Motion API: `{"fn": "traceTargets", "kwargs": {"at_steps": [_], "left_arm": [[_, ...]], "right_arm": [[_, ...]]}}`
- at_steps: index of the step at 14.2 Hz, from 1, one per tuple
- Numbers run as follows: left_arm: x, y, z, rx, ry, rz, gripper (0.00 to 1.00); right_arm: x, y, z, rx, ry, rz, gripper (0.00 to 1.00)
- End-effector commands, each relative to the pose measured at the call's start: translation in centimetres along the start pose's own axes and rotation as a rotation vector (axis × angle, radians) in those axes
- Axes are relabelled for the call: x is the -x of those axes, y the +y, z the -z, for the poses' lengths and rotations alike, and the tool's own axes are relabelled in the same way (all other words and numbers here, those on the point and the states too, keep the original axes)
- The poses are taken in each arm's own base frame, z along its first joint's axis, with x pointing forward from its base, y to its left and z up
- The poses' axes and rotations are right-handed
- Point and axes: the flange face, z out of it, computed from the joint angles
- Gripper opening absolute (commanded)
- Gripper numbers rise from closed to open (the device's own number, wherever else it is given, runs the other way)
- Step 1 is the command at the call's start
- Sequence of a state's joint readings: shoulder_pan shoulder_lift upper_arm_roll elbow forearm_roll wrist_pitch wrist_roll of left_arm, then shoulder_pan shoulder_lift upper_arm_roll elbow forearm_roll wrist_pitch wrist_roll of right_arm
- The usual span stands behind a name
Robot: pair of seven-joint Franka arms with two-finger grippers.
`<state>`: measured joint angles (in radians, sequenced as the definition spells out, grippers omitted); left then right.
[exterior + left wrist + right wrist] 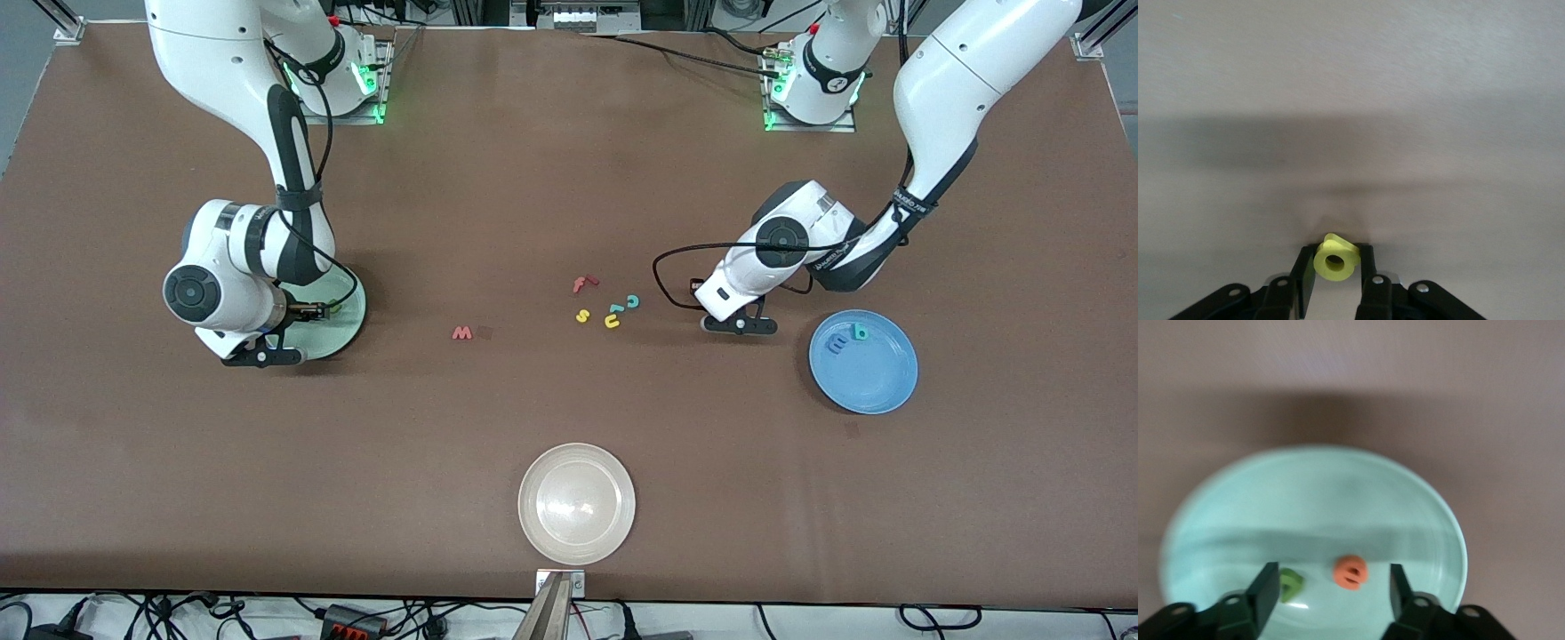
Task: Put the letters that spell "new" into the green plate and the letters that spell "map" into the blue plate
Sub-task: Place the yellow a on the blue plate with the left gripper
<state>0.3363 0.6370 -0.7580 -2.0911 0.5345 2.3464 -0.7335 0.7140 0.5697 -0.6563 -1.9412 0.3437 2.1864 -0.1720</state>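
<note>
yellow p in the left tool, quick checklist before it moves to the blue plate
1. Yellow p gripped by the left tool: ok, fingers shut on it.
2. Blue plate has bare room: ok.
3. Blue m and teal a already on it: ok.
4. Right tool out of the way: ok, open over the green plate.
5. Orange e in the green plate: ok.
6. Pinkish-red w placed: not ok, on the table.

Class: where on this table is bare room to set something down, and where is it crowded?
Bare: the stretch between the pinkish-red w and the green plate, and between the white plate and the blue plate. Crowded: the letter cluster midway between the arms.
</note>
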Motion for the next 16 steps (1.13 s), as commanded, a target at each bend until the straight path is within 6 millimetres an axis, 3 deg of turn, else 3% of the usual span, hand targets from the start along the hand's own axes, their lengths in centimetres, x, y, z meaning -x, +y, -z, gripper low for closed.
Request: {"fn": "traceTargets", "kwargs": {"at_steps": [1,3,4,7,9,10,11,12,13,14,16], "left_arm": [[-2.2,-2.1,5.7,-0.143,0.003,-0.066,0.09],[-3.7,-3.7,8.2,-0.199,-0.043,-0.166,0.1],[-4.8,-5.5,9.4,-0.203,-0.053,-0.201,0.1],[-8.3,-14.0,11.4,-0.156,-0.041,-0.325,0.1],[-10.5,-18.9,10.2,-0.157,-0.048,-0.391,0.1],[-11.0,-20.4,9.0,-0.166,-0.049,-0.426,0.12],[-11.1,-21.4,8.3,-0.152,-0.03,-0.433,0.13],[-11.1,-22.6,7.2,-0.131,-0.027,-0.424,0.2],[-11.1,-23.3,6.3,-0.115,-0.033,-0.416,0.47],[-11.0,-23.5,5.6,-0.105,-0.045,-0.415,0.99],[-10.8,-23.2,6.4,-0.116,-0.054,-0.42,1.0]], "right_arm": [[-1.7,-3.1,4.7,-0.062,0.089,0.003,1.0],[-3.2,-5.9,6.4,-0.051,0.138,0.046,1.0],[-3.7,-7.0,6.6,-0.042,0.148,0.064,1.0],[-3.9,-12.3,5.4,-0.067,0.147,0.123,1.0],[-3.6,-14.2,4.9,-0.11,0.14,0.13,1.0],[-3.1,-15.9,4.5,-0.121,0.131,0.15,1.0],[-2.8,-16.5,3.8,-0.12,0.118,0.156,1.0],[-2.4,-17.3,3.2,-0.123,0.102,0.165,1.0],[-1.7,-18.5,2.5,-0.123,0.083,0.135,1.0],[-1.4,-18.6,2.2,-0.122,0.071,0.082,1.0],[-1.3,-18.8,2.2,-0.118,0.066,0.036,1.0]]}}
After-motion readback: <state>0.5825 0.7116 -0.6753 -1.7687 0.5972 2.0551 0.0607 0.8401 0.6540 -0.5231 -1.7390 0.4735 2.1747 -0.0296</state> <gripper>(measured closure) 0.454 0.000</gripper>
